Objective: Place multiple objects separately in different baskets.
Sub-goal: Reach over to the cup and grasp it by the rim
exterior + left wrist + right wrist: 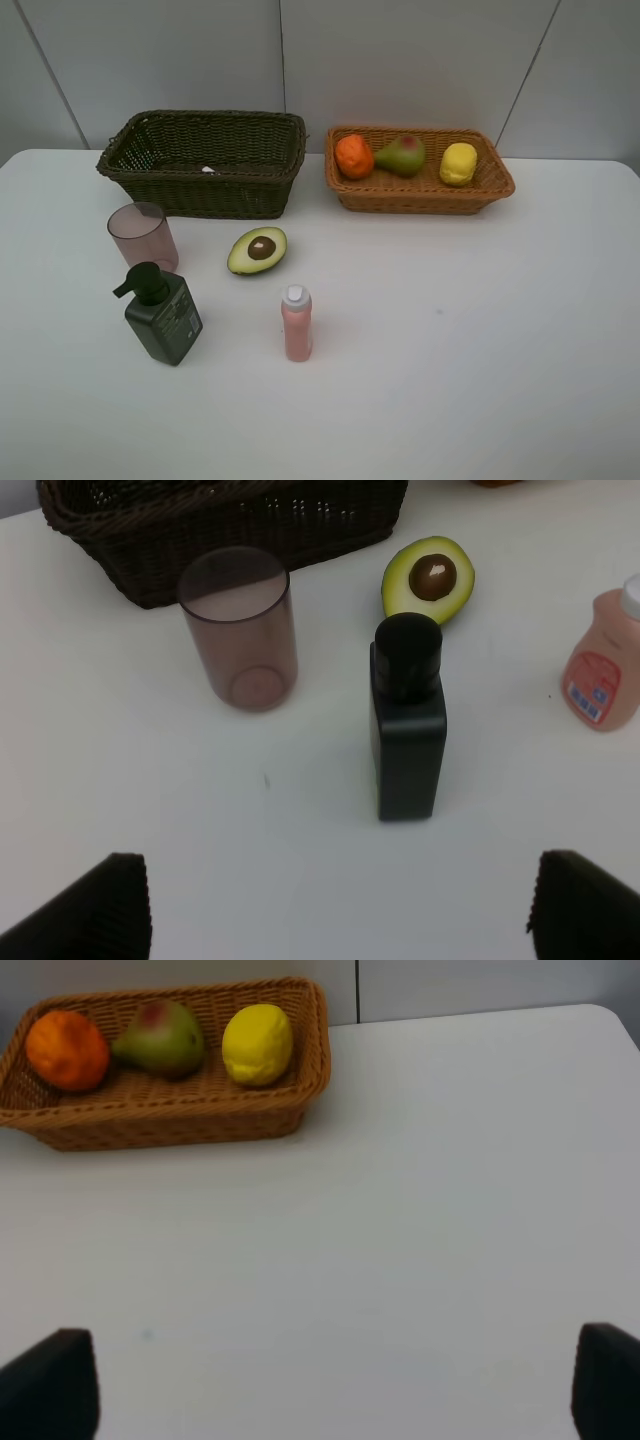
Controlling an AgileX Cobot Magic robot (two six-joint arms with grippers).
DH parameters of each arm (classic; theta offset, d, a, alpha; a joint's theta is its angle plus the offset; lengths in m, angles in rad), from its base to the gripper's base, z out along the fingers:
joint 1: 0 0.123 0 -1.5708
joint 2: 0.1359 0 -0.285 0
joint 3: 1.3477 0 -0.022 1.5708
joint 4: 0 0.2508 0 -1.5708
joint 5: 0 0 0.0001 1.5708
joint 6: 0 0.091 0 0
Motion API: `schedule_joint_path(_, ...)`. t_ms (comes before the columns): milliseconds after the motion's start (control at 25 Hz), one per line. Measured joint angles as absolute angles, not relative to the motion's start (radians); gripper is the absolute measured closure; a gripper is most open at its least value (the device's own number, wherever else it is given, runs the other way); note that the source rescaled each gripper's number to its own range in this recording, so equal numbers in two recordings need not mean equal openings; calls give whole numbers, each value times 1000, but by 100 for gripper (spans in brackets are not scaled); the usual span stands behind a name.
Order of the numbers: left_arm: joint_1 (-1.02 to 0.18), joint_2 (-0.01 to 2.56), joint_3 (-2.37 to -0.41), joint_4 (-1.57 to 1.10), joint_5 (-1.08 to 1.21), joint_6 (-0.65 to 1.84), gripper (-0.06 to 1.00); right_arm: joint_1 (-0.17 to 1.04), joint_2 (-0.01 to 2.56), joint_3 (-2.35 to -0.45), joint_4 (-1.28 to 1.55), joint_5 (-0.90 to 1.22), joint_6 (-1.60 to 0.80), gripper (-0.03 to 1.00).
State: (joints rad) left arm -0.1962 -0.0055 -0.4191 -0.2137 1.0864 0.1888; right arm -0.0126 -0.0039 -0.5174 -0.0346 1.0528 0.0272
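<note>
Viewing my left gripper (335, 910) and right gripper (325, 1385), both spread wide and empty above the white table (480, 350), I find the dark green plastic pump bottle (408, 730) upright before the left, grey wall panels (400, 60) behind.

left fingers (90, 910): matte black, ridged inner edges | right fingers (50, 1385): black, rounded corners, blurred
</note>
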Motion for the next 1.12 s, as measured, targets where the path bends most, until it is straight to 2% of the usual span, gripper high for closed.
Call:
schedule_joint_path(280, -196, 61, -499, -189, 1043, 188, -6, -13, -4, -517, -35, 1053, 29, -3)
schedule_joint_path(1120, -196, 974, -902, -18, 824, 128, -6, -13, -4, -517, -35, 1051, 30, -3)
